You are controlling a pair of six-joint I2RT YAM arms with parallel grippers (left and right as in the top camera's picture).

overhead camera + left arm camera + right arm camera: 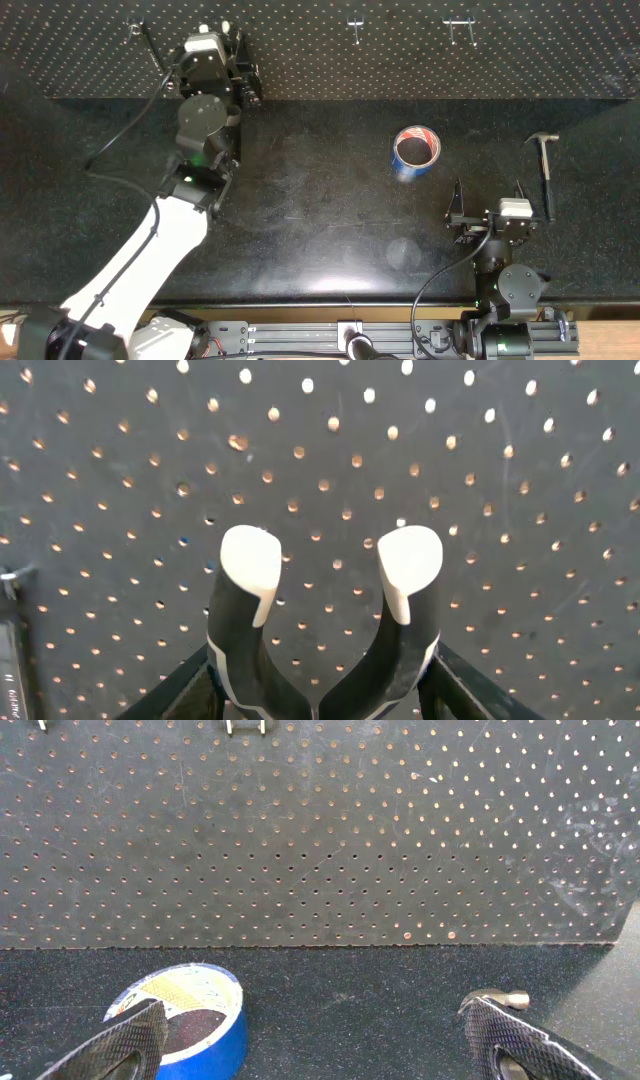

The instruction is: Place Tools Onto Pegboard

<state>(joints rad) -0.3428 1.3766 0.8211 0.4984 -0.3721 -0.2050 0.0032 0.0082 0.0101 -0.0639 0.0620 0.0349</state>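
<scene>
While the left arm's black gripper (330,565) is raised against the black perforated pegboard (300,50) in the upper left of the top view, its two fingers (250,565) hold a plier-like tool with white-tipped black handles between them, with the rows of holes behind. Just left of that arm's wrist in the top view, a thin dark tool (150,50) hangs slanted on the board; what kind of tool it is cannot be told.

Farther right along the top of the board sit two sets of small metal hooks, one (355,30) near the middle and another (460,30) toward the upper right.

On the black textured tabletop (300,200), right of centre, a roll of blue tape with a red and white inner face (415,150) lies flat, well apart from the board. At the right side of the frame lies a metal hammer with a dark handle (545,165), its head toward the pegboard and its handle running down the picture.

The right arm's black gripper (488,198) sits low over the tabletop in the lower right, between the tape roll and the hammer and touching neither. Its jaws are spread wide and hold nothing. In the right wrist view the tape roll shows just beside one finger and the hammer's head just beside the other.
</scene>
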